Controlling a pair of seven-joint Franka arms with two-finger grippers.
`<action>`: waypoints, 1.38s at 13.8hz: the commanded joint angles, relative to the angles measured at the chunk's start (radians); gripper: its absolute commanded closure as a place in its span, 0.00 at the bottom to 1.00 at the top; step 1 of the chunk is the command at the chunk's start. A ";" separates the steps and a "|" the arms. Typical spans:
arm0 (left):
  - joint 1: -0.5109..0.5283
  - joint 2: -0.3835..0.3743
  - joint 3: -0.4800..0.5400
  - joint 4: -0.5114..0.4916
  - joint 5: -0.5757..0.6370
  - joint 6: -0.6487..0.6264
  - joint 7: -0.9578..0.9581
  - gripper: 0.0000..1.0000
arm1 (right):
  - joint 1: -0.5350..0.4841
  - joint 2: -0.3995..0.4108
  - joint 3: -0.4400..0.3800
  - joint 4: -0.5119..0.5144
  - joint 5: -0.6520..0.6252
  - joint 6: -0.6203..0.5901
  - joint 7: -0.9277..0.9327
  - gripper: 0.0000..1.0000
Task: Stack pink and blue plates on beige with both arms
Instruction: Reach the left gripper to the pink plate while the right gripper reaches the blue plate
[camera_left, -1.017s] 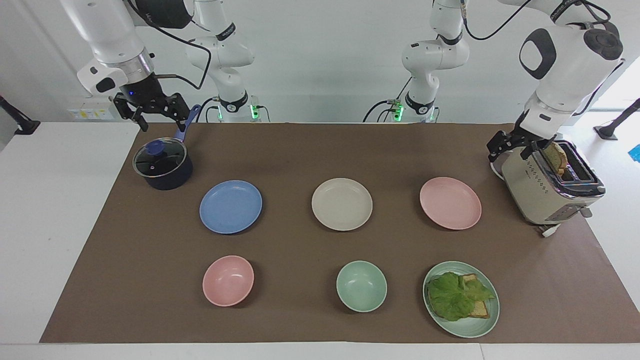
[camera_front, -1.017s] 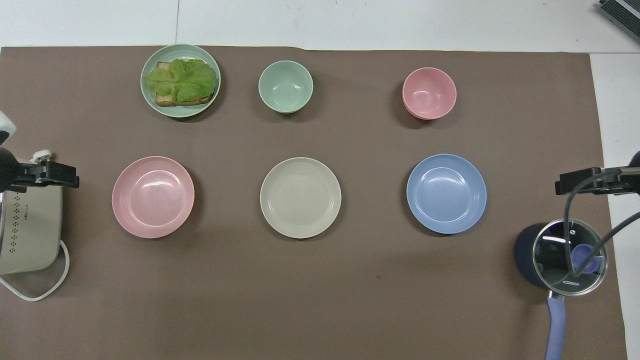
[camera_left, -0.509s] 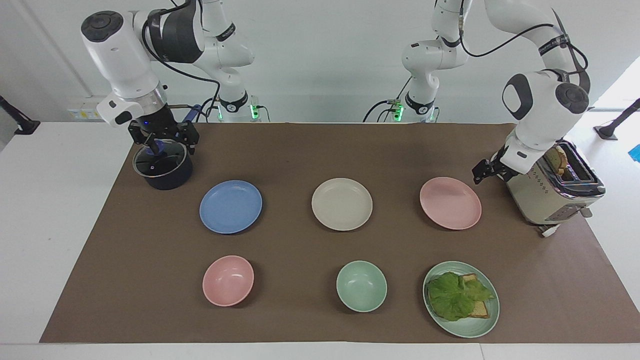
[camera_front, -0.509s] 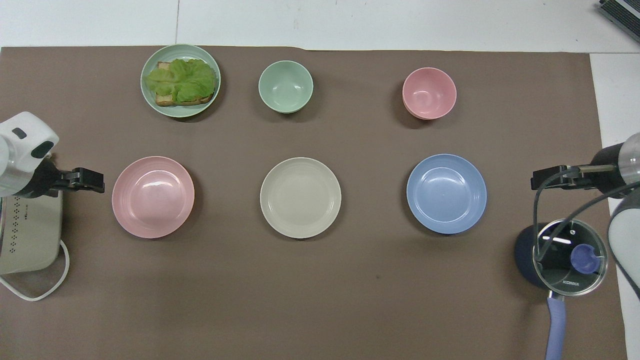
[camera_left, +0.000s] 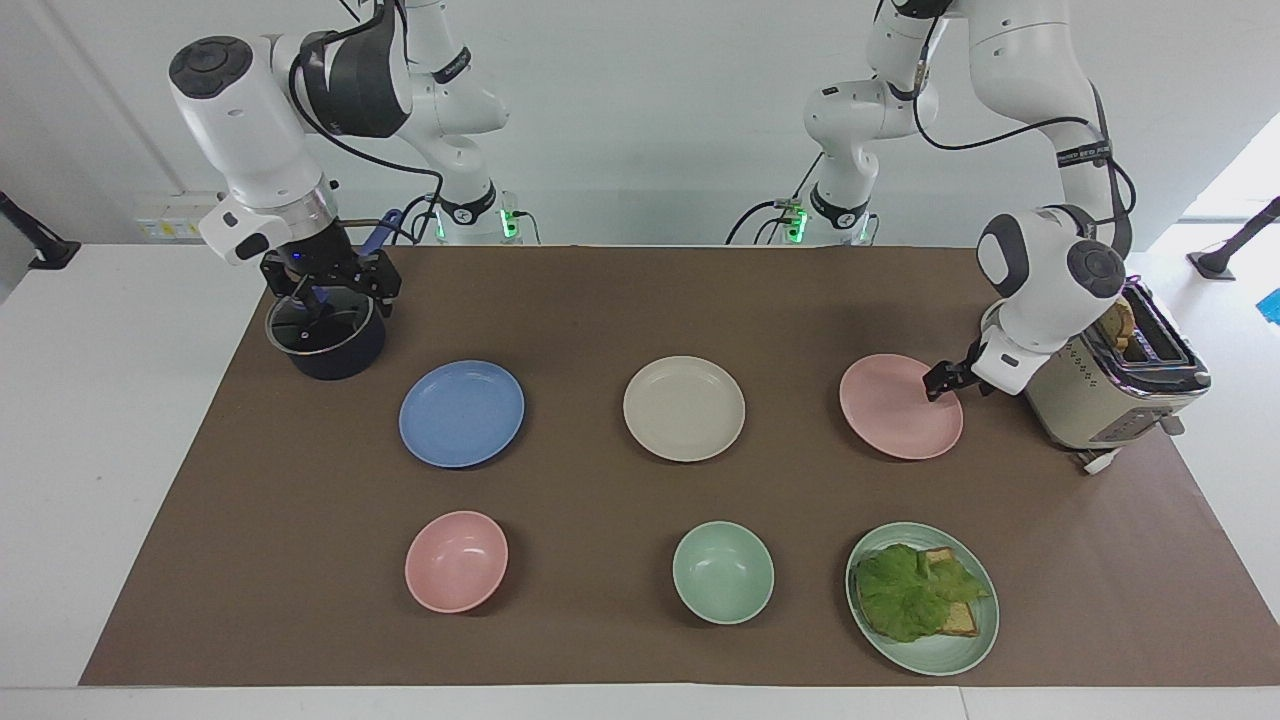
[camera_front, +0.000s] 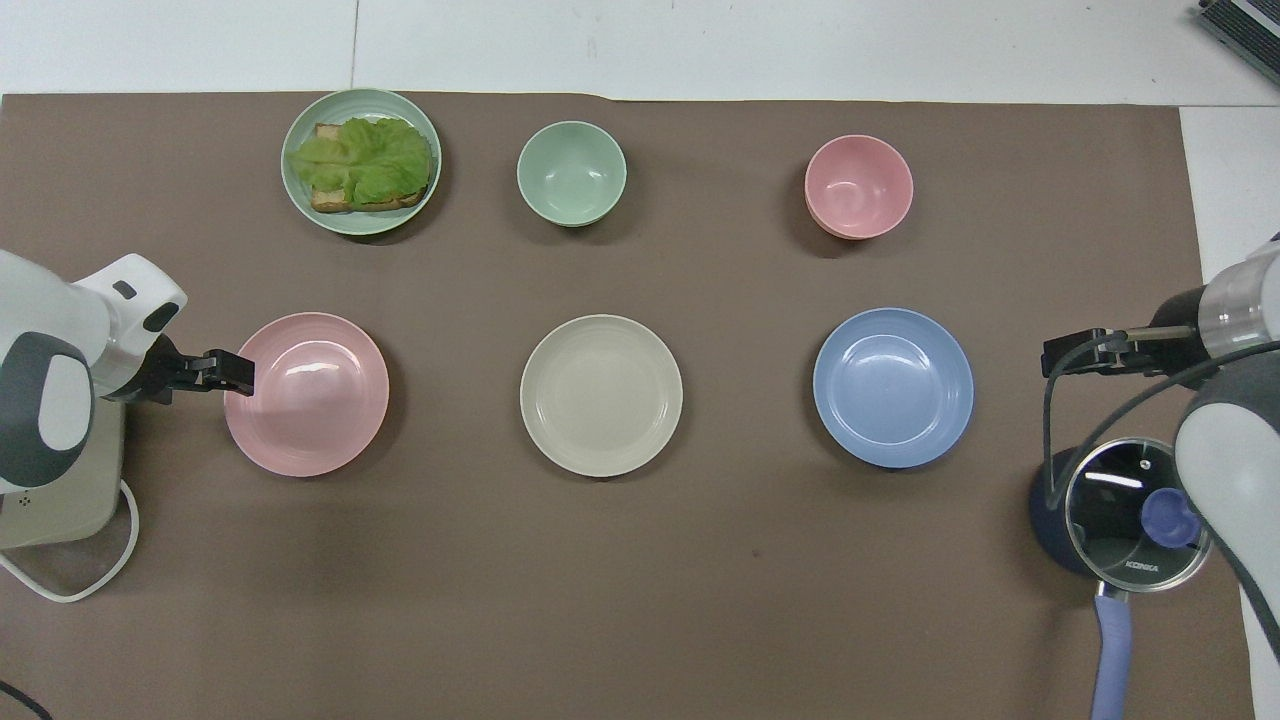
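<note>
Three plates lie in a row on the brown mat: the blue plate (camera_left: 461, 413) (camera_front: 893, 387) toward the right arm's end, the beige plate (camera_left: 684, 408) (camera_front: 601, 395) in the middle, and the pink plate (camera_left: 895, 410) (camera_front: 310, 395) toward the left arm's end. My left gripper (camera_left: 938, 383) (camera_front: 238, 372) is low at the pink plate's rim on the toaster side, open and holding nothing. My right gripper (camera_left: 338, 298) (camera_front: 1060, 357) hangs open over the saucepan, apart from the blue plate.
A dark saucepan (camera_left: 325, 340) (camera_front: 1135, 515) with a glass lid stands at the right arm's end. A beige toaster (camera_left: 1095, 390) with bread stands at the left arm's end. Farther from the robots are a pink bowl (camera_left: 456, 561), a green bowl (camera_left: 722, 572) and a green plate (camera_left: 935, 660) with lettuce.
My left gripper came down from beside the toaster to the pink plate's rim. My right gripper dropped lower over the saucepan and shifted toward the blue plate. No plate has moved.
</note>
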 joint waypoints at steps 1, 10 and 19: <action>0.008 -0.008 -0.005 -0.053 -0.011 0.039 -0.009 0.00 | -0.002 0.023 0.001 -0.013 0.018 0.047 -0.020 0.00; 0.008 0.026 -0.006 0.012 -0.011 0.014 -0.011 1.00 | -0.002 0.126 0.001 -0.022 0.020 0.136 -0.024 0.00; -0.029 0.025 -0.026 0.208 -0.110 -0.254 -0.025 1.00 | 0.020 0.227 0.001 -0.124 0.021 0.332 -0.026 0.00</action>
